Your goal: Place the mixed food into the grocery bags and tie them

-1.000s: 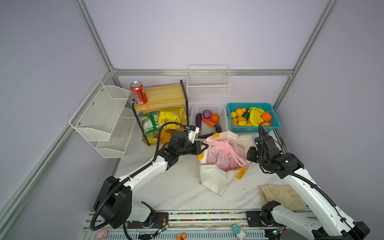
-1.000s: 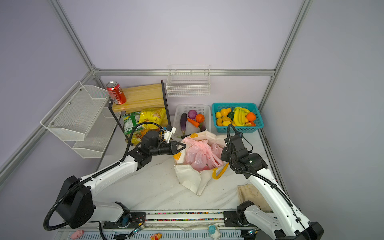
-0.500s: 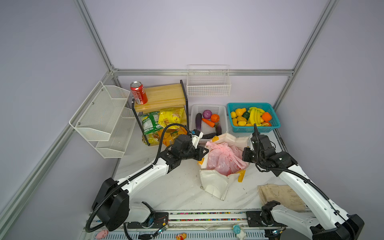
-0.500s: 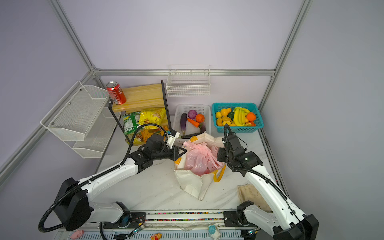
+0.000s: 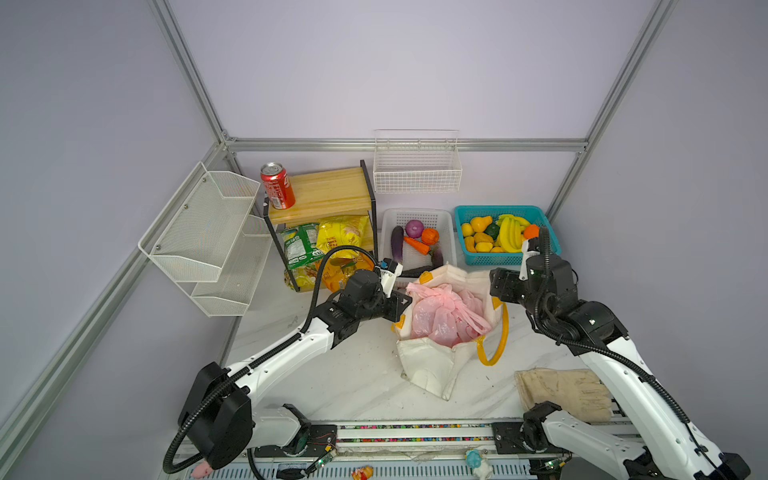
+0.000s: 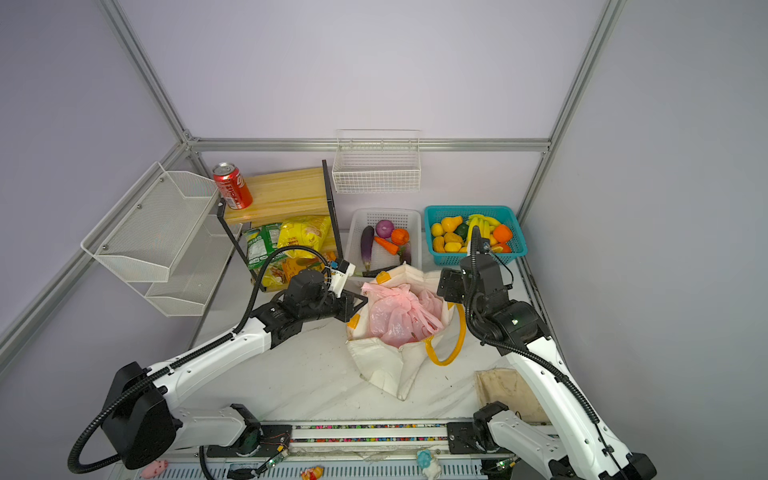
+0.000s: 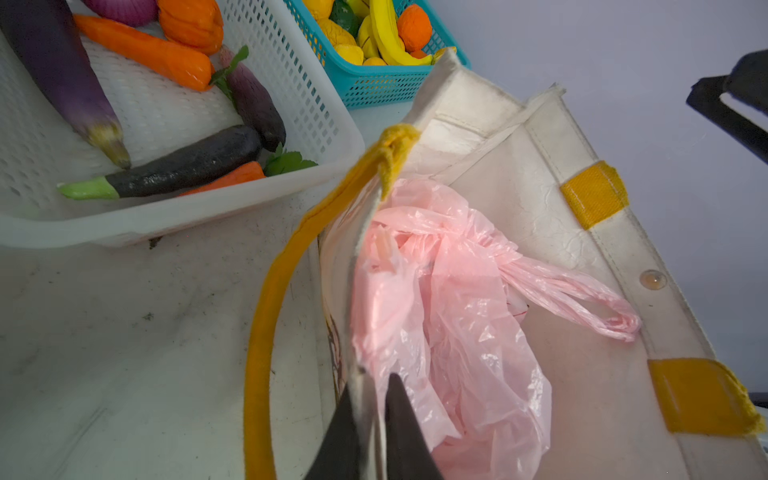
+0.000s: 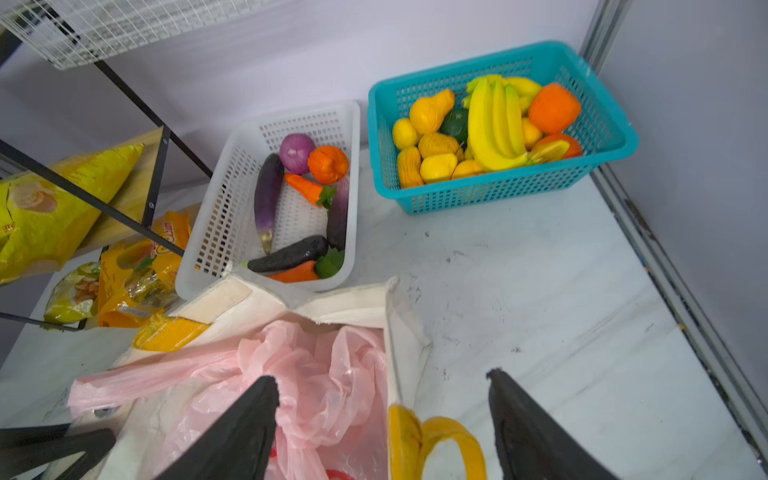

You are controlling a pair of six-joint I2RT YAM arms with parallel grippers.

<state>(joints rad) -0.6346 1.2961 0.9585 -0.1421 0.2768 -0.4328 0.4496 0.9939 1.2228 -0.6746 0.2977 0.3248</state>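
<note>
I'm seeing pale pink on the plastic bag (image 7: pixel 457 316), off-white on the canvas tote (image 7: pixel 519 174), yellow-orange on its straps (image 7: pixel 266 311), and teal on the fruit basket (image 8: pixel 498 191).

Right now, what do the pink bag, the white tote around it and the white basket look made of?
Crinkled translucent pink bag: thin plastic film, glossy creases. White tote with yellow-orange straps: seemingly canvas, matte, stitched seams, cracked inner coating. White perforated basket: moulded rigid plastic, probably.
</note>
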